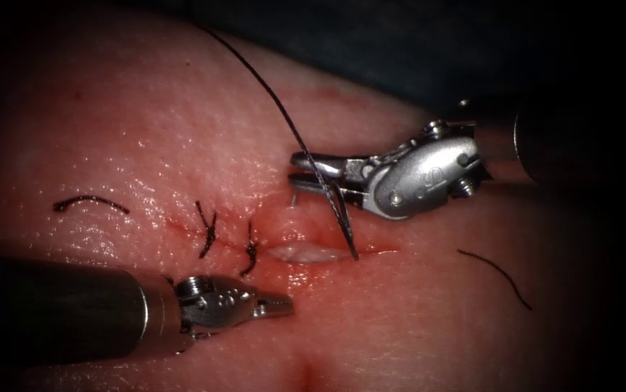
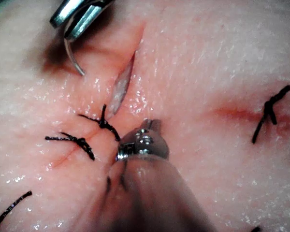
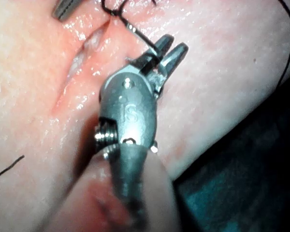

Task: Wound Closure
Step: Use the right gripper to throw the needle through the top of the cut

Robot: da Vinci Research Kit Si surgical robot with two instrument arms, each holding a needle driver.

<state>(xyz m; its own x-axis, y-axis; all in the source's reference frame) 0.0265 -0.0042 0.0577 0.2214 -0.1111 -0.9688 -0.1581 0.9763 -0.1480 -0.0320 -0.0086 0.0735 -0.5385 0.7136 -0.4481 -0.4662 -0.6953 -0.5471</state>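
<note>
Pink, wet tissue (image 1: 414,319) fills the background, with the cut (image 1: 305,252) running across it and gaping pale in the middle. Two dark knots (image 1: 207,231) close its left part. The right pincer (image 1: 299,173) hangs just above the gap, jaws a little apart but gripping the needle (image 1: 293,197) near its end. In the endoscope view only a short bit pokes down below the jaws. The left wrist view shows more: the needle (image 2: 73,57) curves down from the jaws, with its tip touching the tissue beside the cut. The thread (image 1: 269,94) crosses the jaws and loops in the air in front of the cut. The left pincer (image 1: 280,305) rests below the cut, closed and empty. Loose thread pieces (image 1: 497,276) lie nearby.
</note>
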